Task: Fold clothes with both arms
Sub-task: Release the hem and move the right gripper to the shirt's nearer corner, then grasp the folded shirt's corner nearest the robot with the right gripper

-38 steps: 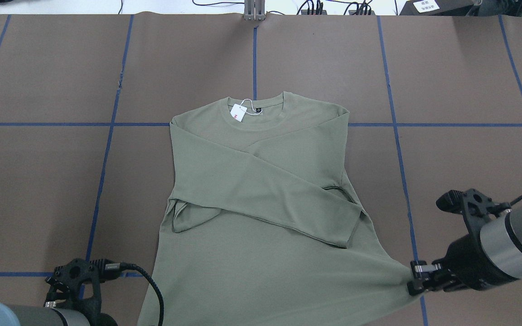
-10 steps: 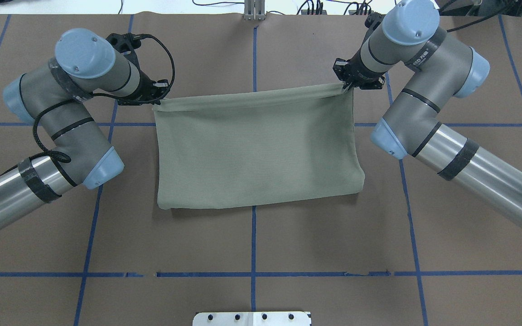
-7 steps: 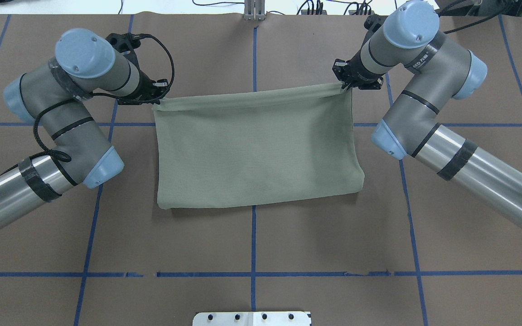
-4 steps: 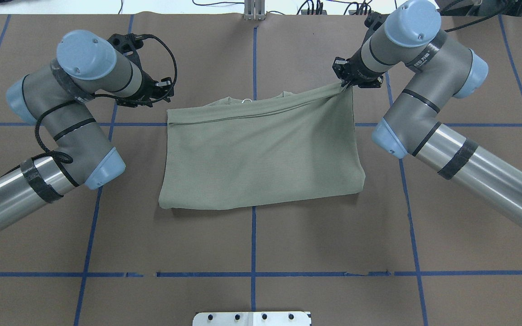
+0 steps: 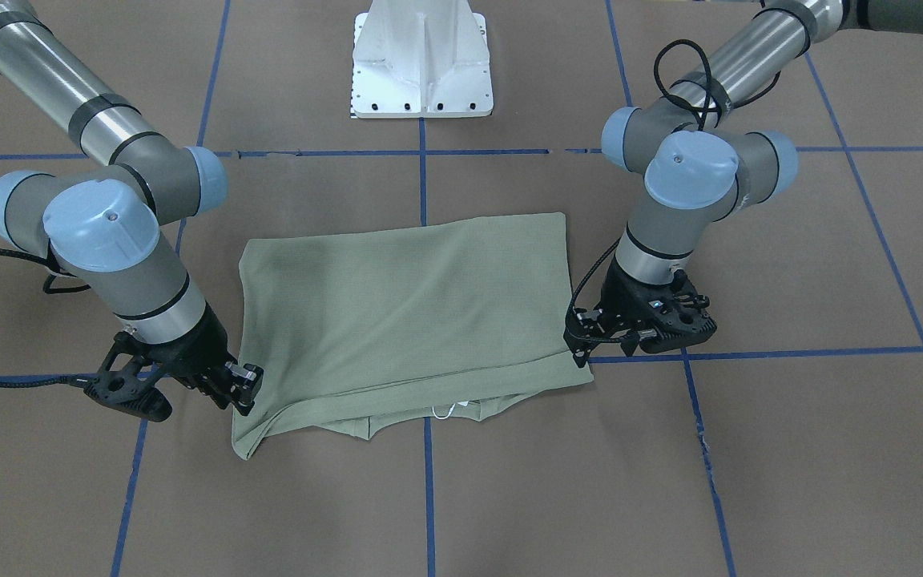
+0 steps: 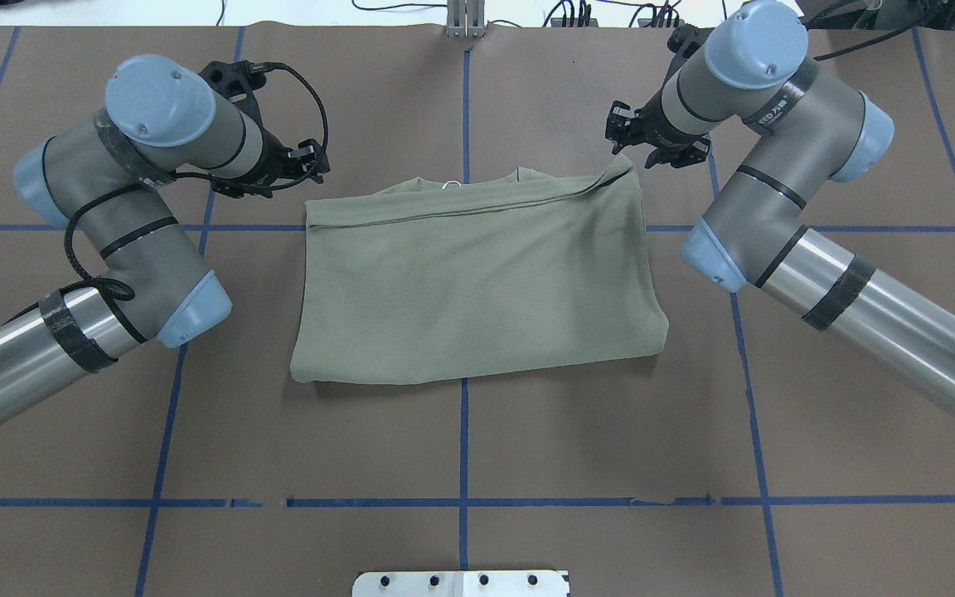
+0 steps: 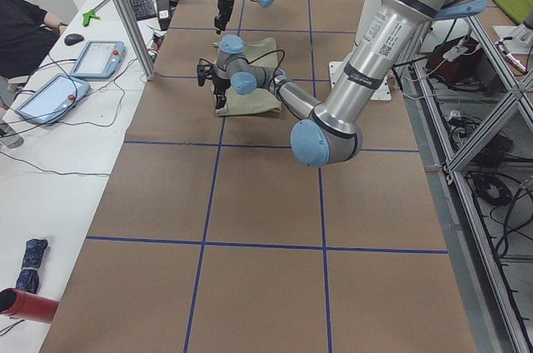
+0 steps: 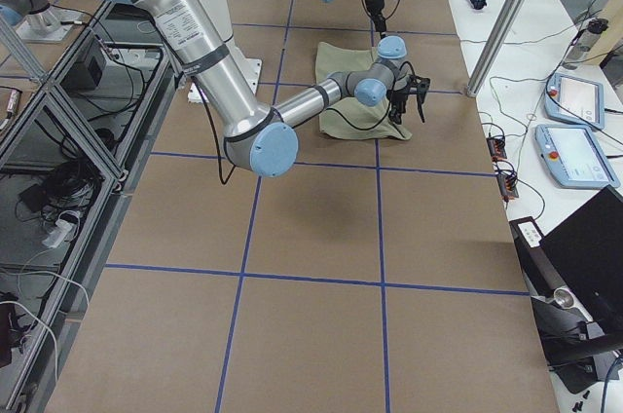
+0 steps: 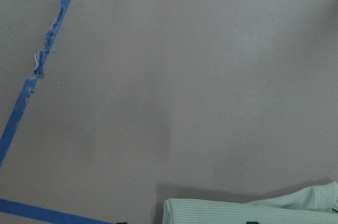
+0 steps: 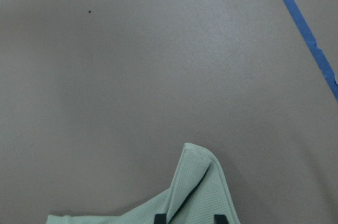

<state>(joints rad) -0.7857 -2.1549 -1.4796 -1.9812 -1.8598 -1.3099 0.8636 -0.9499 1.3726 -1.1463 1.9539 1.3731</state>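
Spread and empty, left gripper (image 6: 316, 163) and right gripper (image 6: 647, 153) hung by shirt (image 6: 477, 286) corners at 10 and 2 o'clock, hem (image 6: 444, 213) folded to collar (image 6: 419, 183).

A black band (image 6: 778, 101) around the right arm (image 6: 809, 124) carries white lettering. Only "ED" can be read; the signs after it are too small to make out. Small print (image 7: 388, 34) on the left arm (image 7: 366, 70) in the exterior left view is illegible.
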